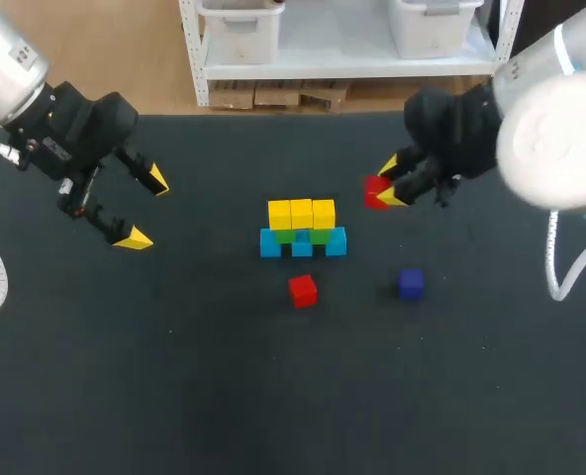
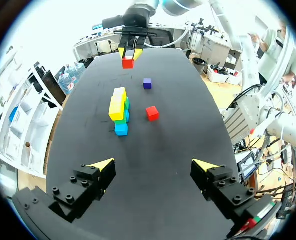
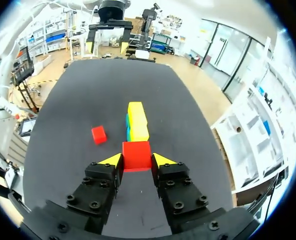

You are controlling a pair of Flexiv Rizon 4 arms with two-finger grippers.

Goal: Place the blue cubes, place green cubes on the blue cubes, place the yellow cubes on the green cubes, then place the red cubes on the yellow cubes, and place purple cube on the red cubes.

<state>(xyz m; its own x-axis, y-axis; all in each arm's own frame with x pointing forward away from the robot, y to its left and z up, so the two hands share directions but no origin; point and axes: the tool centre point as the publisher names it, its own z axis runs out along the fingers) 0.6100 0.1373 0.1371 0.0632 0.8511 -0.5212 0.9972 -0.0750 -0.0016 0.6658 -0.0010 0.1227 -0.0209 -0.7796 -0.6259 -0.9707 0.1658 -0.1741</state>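
A stack [image 1: 302, 230] stands mid-table: a row of blue cubes [image 1: 270, 243], green cubes [image 1: 285, 236] on them, three yellow cubes [image 1: 301, 213] on top. My right gripper [image 1: 391, 182] is shut on a red cube [image 1: 375, 192] to the stack's right, above the table; in the right wrist view the red cube [image 3: 136, 155] sits between the yellow tips, the stack [image 3: 137, 122] ahead. A second red cube [image 1: 302, 290] and a purple cube [image 1: 411, 284] lie in front of the stack. My left gripper [image 1: 144, 208] hangs open and empty at the left, its fingertips [image 2: 103, 164] wide apart.
The black table [image 1: 174, 376] runs wide in front of the stack and to the left of it. The loose red cube [image 2: 152, 113] and purple cube [image 2: 147, 83] lie apart from each other and from the stack [image 2: 120, 110].
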